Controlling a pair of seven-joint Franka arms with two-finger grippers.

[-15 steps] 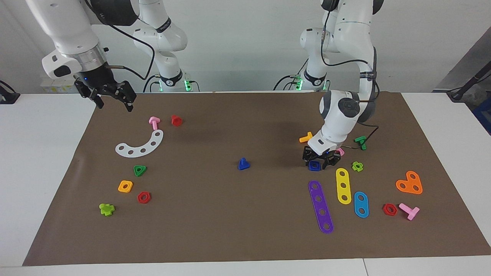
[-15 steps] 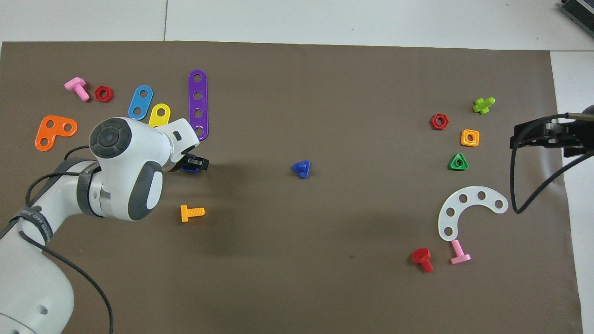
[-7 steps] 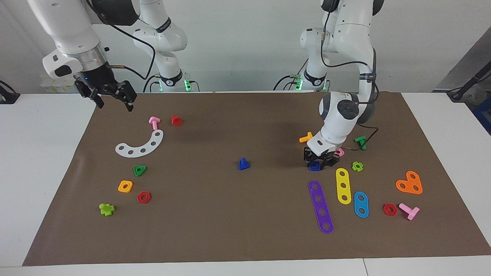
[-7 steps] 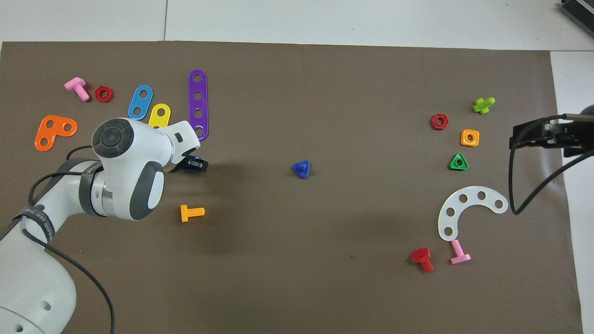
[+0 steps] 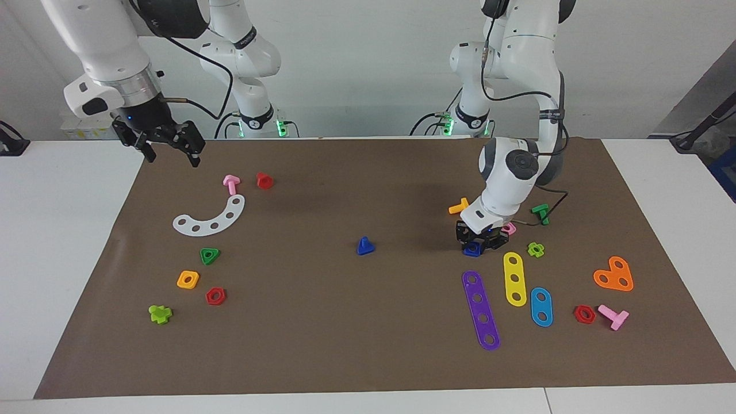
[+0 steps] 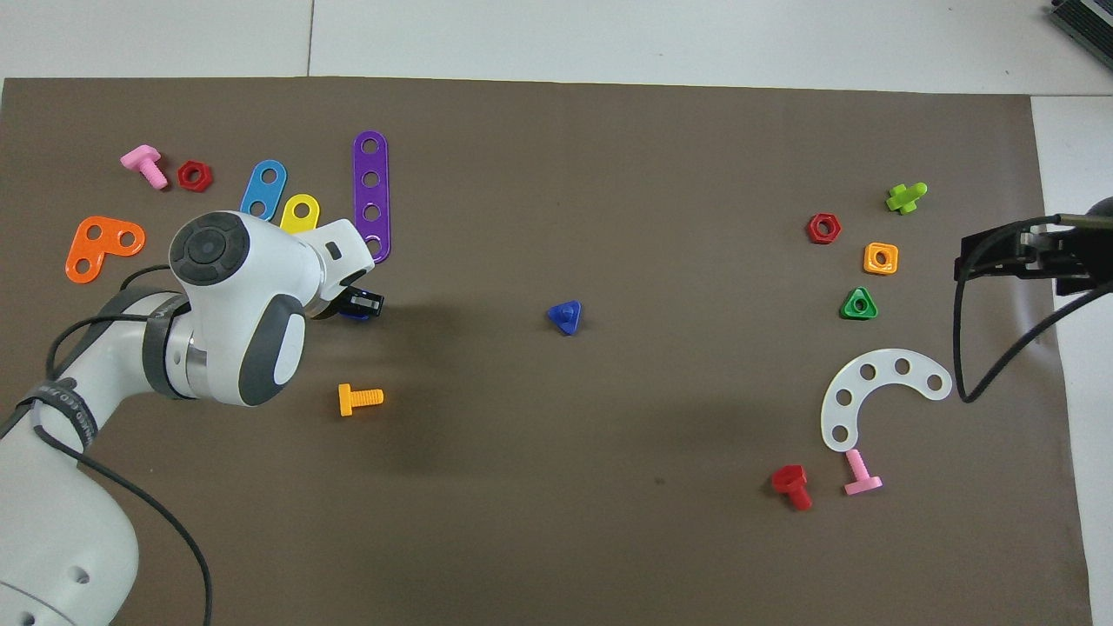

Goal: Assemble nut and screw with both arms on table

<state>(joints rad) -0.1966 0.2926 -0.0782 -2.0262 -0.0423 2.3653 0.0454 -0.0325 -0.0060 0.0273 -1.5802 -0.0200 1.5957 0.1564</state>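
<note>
Nut [image 5: 472, 248] first: the little dark blue square one sits on the brown mat toward the left arm's end of the bench [image 5: 69, 259], and the left gripper [image 5: 476, 240] is right down on it, jaws closed in around it with the blue just peeking out underneath. Going across as seen from the facing side: the right gripper [image 5: 171, 148] hangs in the air over the mat's edge at the right arm's end, jaws spread wide with nothing in them, and that arm is just waiting. Below it on the mat there's a pink bolt [image 5: 231, 183] beside a red bolt [image 5: 264, 180], then a white curved strip [image 5: 211, 218], a green triangular nut [image 5: 210, 255], an orange square nut [image 5: 188, 279] and a red hex nut [image 5: 215, 296]. Smack in the middle of the mat stands the screw [image 5: 364, 246], blue, head down and shaft up, well apart from both grippers. Next to the left gripper are an orange bolt [image 5: 459, 205] on the robots' side, plus a purple strip [image 5: 480, 310] and a yellow strip [image 5: 514, 278] farther from the robots.
</note>
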